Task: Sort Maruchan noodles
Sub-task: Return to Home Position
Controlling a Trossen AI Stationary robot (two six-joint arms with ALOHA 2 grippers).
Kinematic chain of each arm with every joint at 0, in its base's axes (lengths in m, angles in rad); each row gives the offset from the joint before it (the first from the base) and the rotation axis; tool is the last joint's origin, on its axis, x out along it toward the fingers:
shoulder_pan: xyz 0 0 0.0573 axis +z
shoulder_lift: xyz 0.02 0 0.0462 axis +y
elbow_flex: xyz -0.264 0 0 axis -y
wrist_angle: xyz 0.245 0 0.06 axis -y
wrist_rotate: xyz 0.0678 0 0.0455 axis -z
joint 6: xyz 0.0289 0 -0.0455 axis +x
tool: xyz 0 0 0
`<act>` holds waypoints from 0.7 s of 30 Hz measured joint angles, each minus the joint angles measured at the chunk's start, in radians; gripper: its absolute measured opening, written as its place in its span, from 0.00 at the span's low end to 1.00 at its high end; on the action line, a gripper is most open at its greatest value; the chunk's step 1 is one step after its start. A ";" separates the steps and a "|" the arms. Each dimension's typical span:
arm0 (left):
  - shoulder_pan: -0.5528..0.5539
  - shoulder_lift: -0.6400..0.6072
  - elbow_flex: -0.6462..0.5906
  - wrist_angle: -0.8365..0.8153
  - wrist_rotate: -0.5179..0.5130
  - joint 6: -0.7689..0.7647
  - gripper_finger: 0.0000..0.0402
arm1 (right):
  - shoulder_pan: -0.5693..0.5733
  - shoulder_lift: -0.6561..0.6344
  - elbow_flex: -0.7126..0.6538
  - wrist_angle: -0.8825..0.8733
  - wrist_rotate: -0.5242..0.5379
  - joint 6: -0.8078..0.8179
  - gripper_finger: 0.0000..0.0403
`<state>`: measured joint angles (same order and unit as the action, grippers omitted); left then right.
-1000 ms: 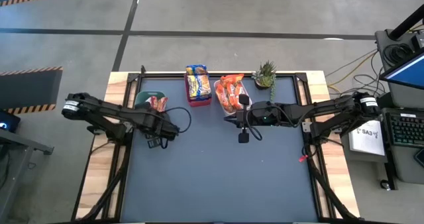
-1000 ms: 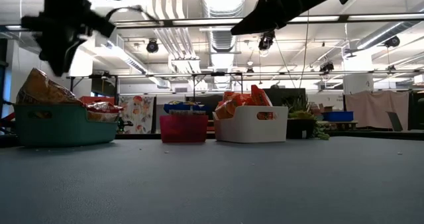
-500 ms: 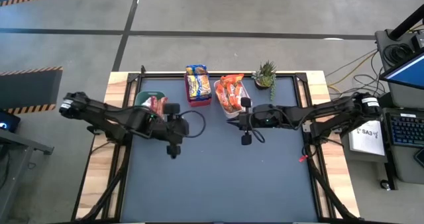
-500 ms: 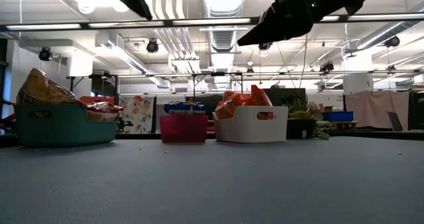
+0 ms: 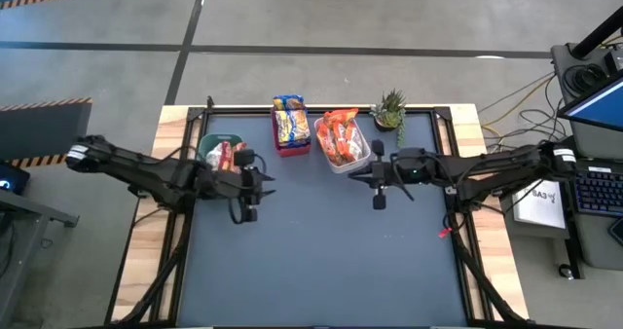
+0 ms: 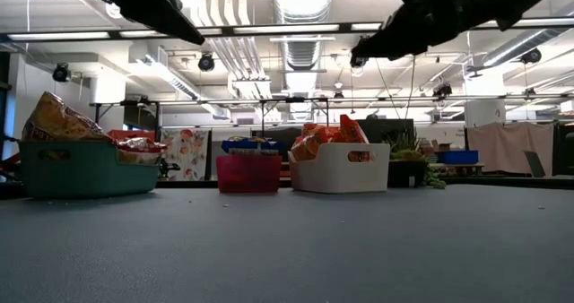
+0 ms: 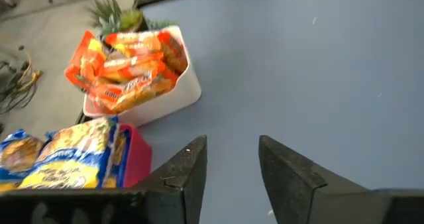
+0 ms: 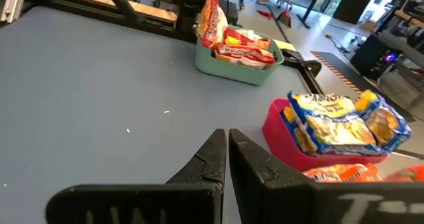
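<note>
Maruchan noodles [image 5: 290, 125], small flat plastic ramen packets, lie in green, red and white plastic bins [image 7: 179, 98] at the far edge of the dark grey desk [image 5: 321, 261].
Left end effector [image 7: 232, 144] hovers spread, right end effector [image 8: 227, 134] pressed together, both empty. Packets are probably light, slick and brittle inside; pinch gently across a short edge.

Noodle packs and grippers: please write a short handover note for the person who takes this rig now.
Left gripper: open, empty, near the green bin.
Right gripper: shut, empty, near the white bin.
Red packs are in the green bin, blue-yellow packs in the red bin, orange packs in the white bin.
Sorting looks done; only bringing both arms home is left.
</note>
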<state>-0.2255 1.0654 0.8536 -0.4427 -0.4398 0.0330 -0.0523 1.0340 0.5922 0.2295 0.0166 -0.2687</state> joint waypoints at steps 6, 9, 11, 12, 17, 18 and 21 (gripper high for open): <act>0.003 -0.153 -0.158 0.207 0.010 0.012 0.21 | -0.037 -0.119 -0.076 0.001 0.001 0.023 0.02; 0.007 -0.221 -0.223 0.277 0.010 0.012 0.17 | -0.051 -0.191 -0.124 0.000 0.001 0.020 0.02; 0.007 -0.264 -0.265 0.320 0.010 0.012 0.15 | -0.059 -0.240 -0.152 0.000 0.001 0.017 0.02; 0.007 -0.283 -0.284 0.342 0.009 0.012 0.14 | -0.063 -0.266 -0.166 0.001 0.002 0.015 0.02; 0.007 -0.366 -0.368 0.428 0.008 0.011 0.10 | -0.078 -0.385 -0.228 0.039 0.001 -0.020 0.02; 0.007 -0.380 -0.382 0.445 0.006 0.011 0.10 | -0.081 -0.407 -0.243 0.062 0.002 -0.039 0.02; 0.007 -0.411 -0.407 0.463 0.004 0.007 0.10 | -0.101 -0.472 -0.285 0.139 0.006 -0.086 0.02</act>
<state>-0.2188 0.6545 0.4468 0.0202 -0.4357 0.0397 -0.1532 0.5621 0.3075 0.3687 0.0221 -0.3543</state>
